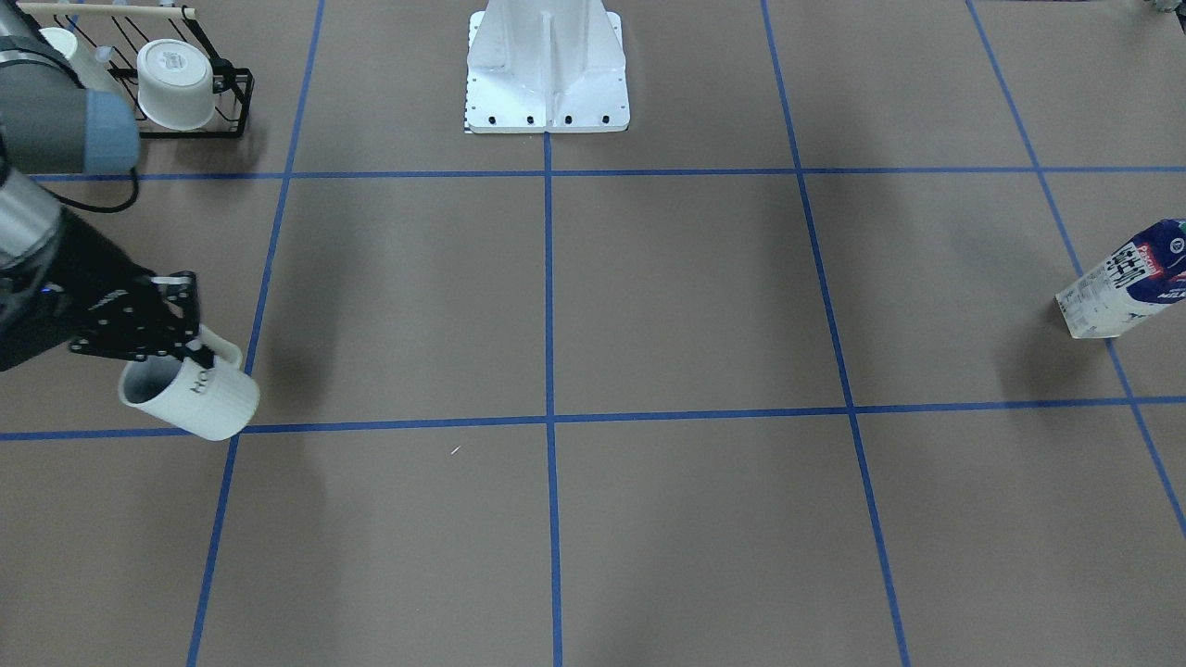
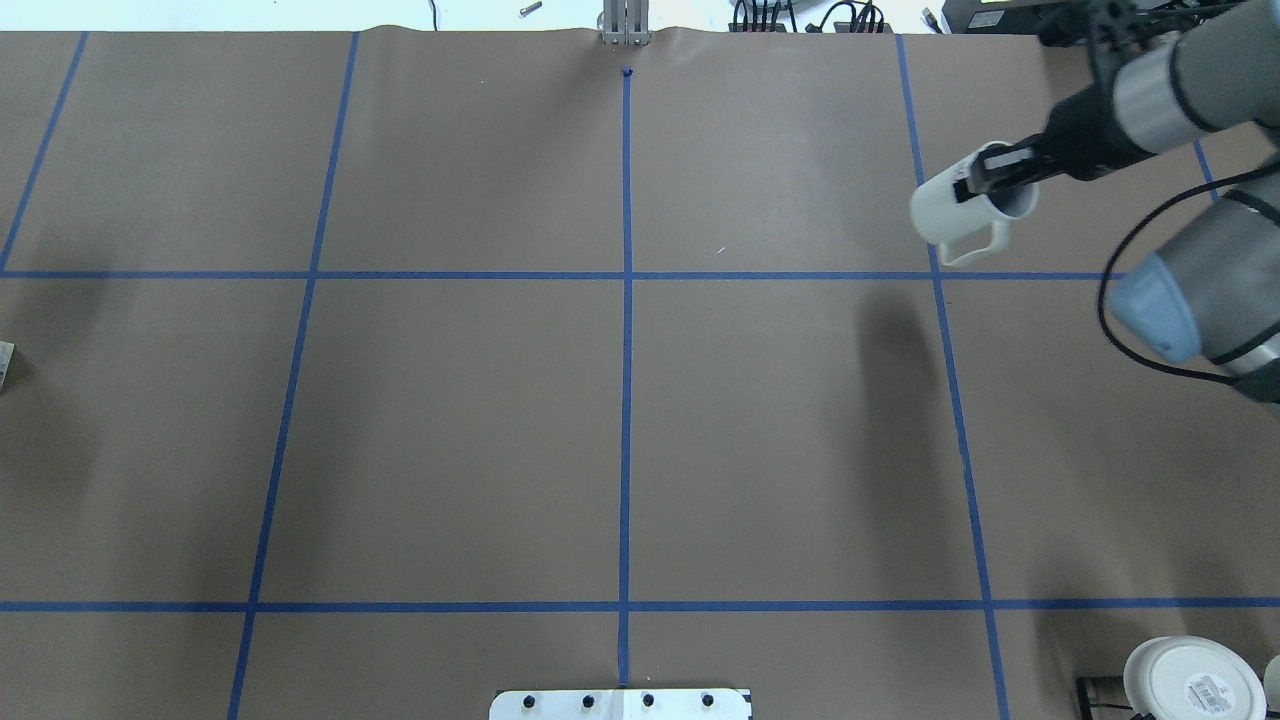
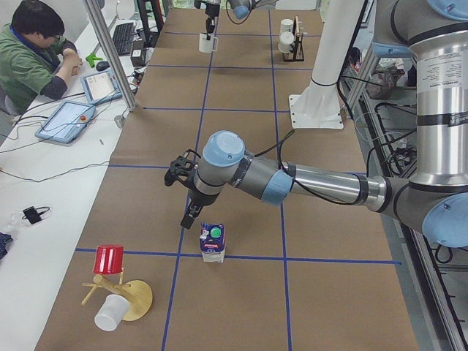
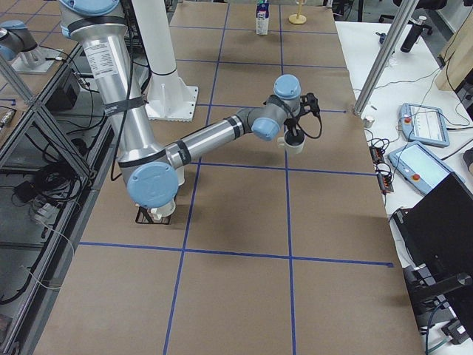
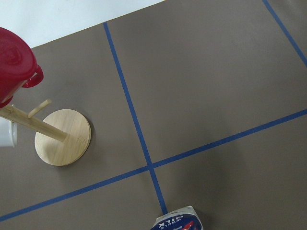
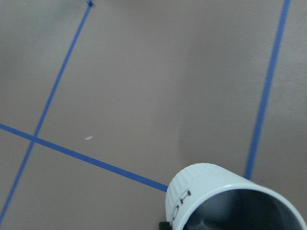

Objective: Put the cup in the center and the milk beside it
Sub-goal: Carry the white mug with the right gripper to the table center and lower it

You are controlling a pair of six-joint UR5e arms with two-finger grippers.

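The white cup (image 1: 199, 398) with dark lettering hangs tilted above the table, its dark grey mouth toward my right gripper (image 1: 190, 347). That gripper is shut on the cup's rim by the handle. The overhead view shows the cup (image 2: 955, 205) at the far right, and the right wrist view shows it (image 6: 211, 191) from close up. The milk carton (image 1: 1126, 283) stands at the opposite end of the table, green cap on top (image 3: 213, 241). My left gripper (image 3: 190, 217) hovers just above and beside it. I cannot tell whether it is open or shut.
A black wire rack holds a squat white cup (image 1: 176, 83) near the robot base (image 1: 547, 69). A wooden mug tree (image 5: 62, 136) with a red cup (image 3: 110, 259) and a white cup (image 3: 110, 314) stands past the carton. An operator (image 3: 29, 58) sits at a side table.
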